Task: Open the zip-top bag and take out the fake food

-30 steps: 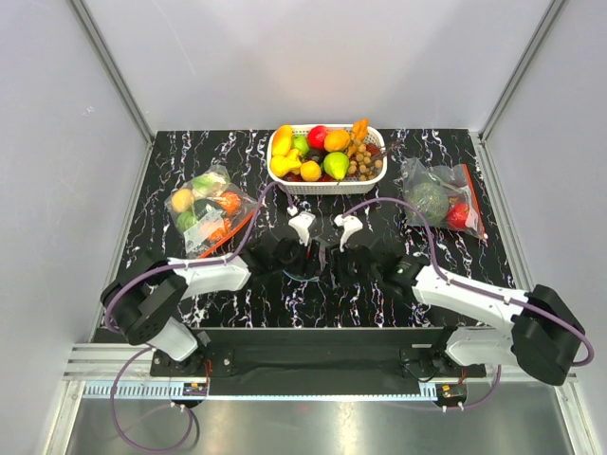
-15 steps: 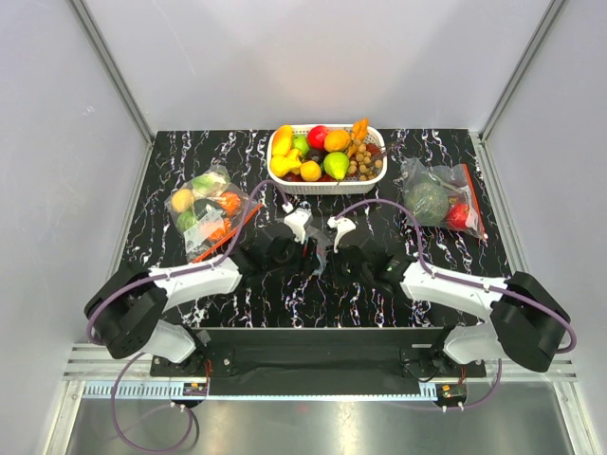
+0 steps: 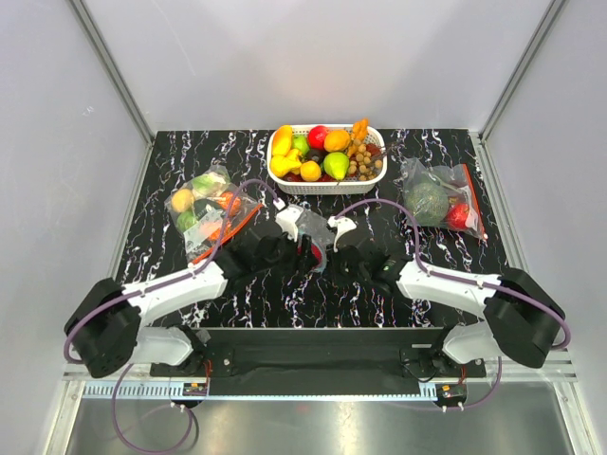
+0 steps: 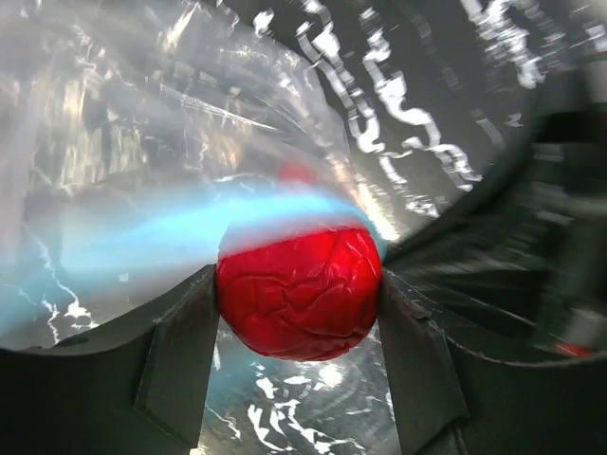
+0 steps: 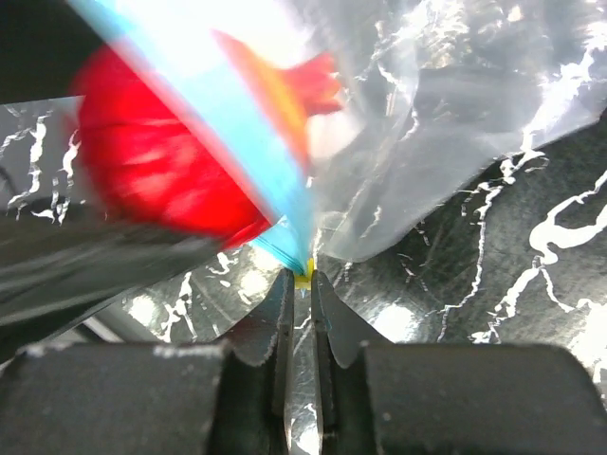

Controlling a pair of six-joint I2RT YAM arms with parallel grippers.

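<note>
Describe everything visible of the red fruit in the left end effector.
The red fruit is small, round and glossy, its skin creased. The left end effector clamps it, one finger on each side. The teal zip strip of the zip-top bag runs just behind it; whether film covers it is unclear.

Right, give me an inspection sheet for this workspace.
Surface: black white-veined table.
Job's things: zip-top bag held mid-table between both arms; red fruit at its teal mouth.
Clutter: white basket of fruit at the back; left orange-zip bag, right orange-zip bag, both filled.
Pincers: left pincer shut on the red fruit; right pincer shut on the bag's zip edge.
Cables: purple cables arch over both arms.
Surroundings: pale walls, metal frame; nothing else seen.
</note>
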